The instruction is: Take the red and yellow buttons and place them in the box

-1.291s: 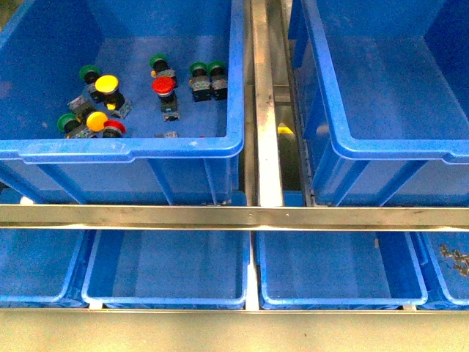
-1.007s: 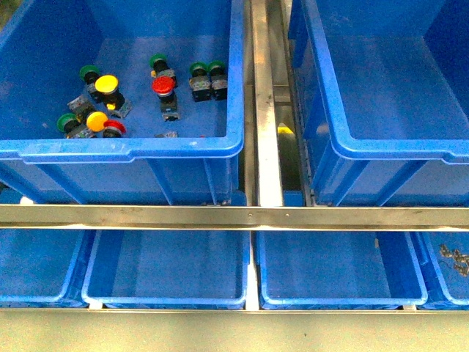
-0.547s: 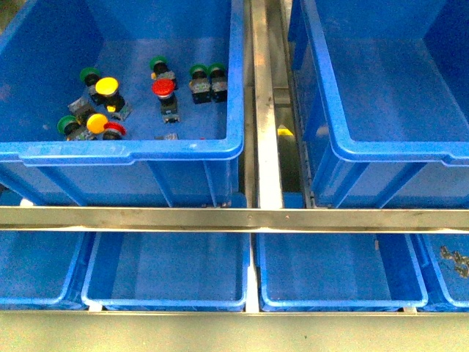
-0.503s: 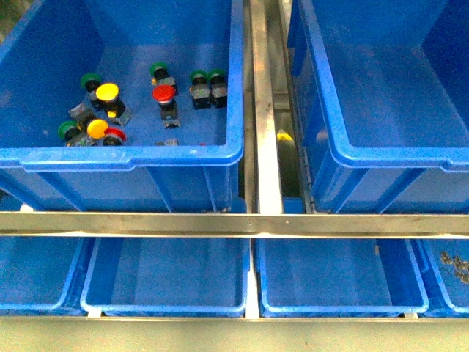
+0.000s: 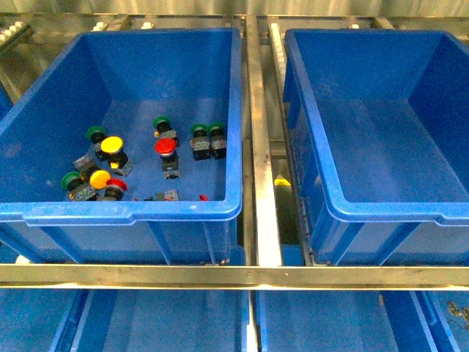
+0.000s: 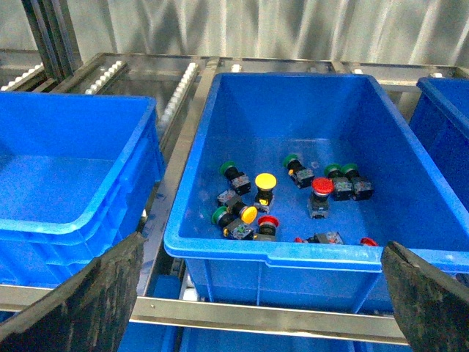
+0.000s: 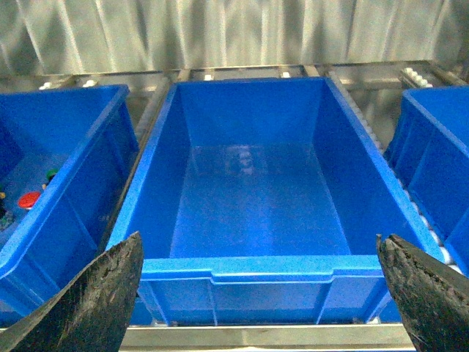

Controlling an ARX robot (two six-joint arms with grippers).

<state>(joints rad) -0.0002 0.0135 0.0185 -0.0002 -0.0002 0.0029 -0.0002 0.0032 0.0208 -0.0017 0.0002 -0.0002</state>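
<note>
The left deep blue bin [image 5: 132, 213] holds the switches. Two yellow buttons [image 5: 111, 144] [image 5: 100, 179] and two red buttons [image 5: 165, 147] [image 5: 116, 185] lie on its floor among several green-capped ones [image 5: 198, 130]. A further red cap [image 5: 204, 196] lies by the near wall. The right deep blue box [image 5: 388, 213] has nothing in it. Neither gripper shows in the front view. My left gripper [image 6: 264, 308] is open and empty, in front of and above the switch bin [image 6: 293, 253]. My right gripper [image 7: 256, 308] is open and empty before the bare box [image 7: 271, 275].
A steel rail [image 5: 260, 183] runs between the two bins, and a steel crossbar [image 5: 234, 276] runs along their front. Shallower blue trays [image 5: 161, 323] sit below it. Another blue bin [image 6: 73, 183] stands left of the switch bin, and one more [image 7: 436, 161] right of the box.
The front view has shifted: both bins sit lower in the picture and their far walls show. The lower trays are partly out of frame. The switches have not moved.
</note>
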